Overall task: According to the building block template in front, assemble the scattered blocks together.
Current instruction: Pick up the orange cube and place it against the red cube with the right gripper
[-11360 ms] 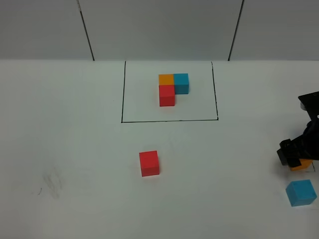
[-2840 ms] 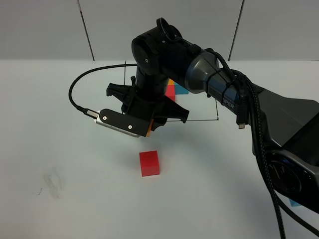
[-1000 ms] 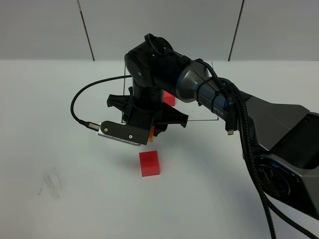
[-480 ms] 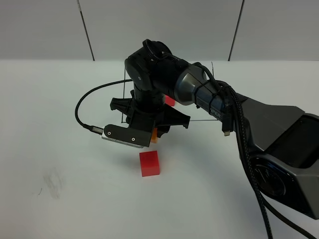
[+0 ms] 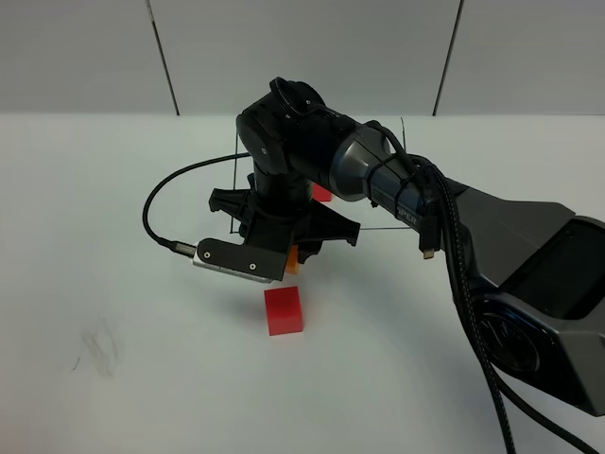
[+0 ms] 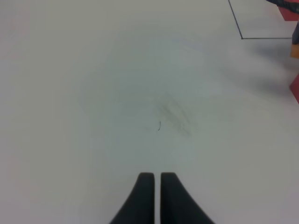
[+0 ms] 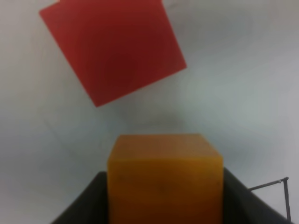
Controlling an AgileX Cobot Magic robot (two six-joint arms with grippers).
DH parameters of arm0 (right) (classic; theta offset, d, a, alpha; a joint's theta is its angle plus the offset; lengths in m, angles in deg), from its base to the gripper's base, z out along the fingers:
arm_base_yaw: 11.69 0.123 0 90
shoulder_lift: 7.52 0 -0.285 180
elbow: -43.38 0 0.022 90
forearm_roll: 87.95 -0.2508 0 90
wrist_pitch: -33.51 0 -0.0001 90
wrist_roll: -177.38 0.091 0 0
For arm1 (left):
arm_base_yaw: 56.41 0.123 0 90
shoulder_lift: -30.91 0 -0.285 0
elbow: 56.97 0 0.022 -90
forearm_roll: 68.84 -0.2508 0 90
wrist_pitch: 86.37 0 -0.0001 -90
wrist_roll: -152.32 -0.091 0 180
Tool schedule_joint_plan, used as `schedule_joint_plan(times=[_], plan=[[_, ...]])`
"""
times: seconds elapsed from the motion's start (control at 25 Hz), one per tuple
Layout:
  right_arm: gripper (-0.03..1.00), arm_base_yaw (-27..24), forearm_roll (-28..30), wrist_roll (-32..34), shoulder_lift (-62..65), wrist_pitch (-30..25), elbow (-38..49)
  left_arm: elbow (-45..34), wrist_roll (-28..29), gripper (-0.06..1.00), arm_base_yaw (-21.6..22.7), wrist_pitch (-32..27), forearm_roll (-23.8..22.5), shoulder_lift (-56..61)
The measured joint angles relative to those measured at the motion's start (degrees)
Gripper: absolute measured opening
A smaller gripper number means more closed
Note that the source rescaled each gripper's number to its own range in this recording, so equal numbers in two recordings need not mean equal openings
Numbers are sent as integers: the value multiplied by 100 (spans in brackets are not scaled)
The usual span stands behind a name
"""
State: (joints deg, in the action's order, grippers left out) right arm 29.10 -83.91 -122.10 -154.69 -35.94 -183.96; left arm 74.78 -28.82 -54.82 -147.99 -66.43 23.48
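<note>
Orange block point(image 7: 163, 175) pinched in right hand point(image 5: 292, 254), wrist angled down near red block point(image 5: 284, 311); left hand point(image 6: 153, 177) pressed together.

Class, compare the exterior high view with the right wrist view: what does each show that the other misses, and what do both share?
Only exterior high: the right arm, its looping cable, a red corner of the template. Only right wrist: the orange cube's whole near face, clamped between the right tool's dark jaws. Both: the loose red cube on the table, and the orange cube.
</note>
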Motion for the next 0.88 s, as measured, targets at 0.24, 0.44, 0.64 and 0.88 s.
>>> schedule_joint_plan(times=[0.24, 0.44, 0.64, 0.88], plan=[[51, 0, -59, 0, 0, 0, 0, 0, 0, 0, 0, 0, 0, 0], [51, 0, -196, 0, -5, 0, 0, 0, 0, 0, 0, 0, 0, 0], [51, 0, -196, 0, -5, 0, 0, 0, 0, 0, 0, 0, 0, 0], [51, 0, -196, 0, -5, 0, 0, 0, 0, 0, 0, 0, 0, 0]])
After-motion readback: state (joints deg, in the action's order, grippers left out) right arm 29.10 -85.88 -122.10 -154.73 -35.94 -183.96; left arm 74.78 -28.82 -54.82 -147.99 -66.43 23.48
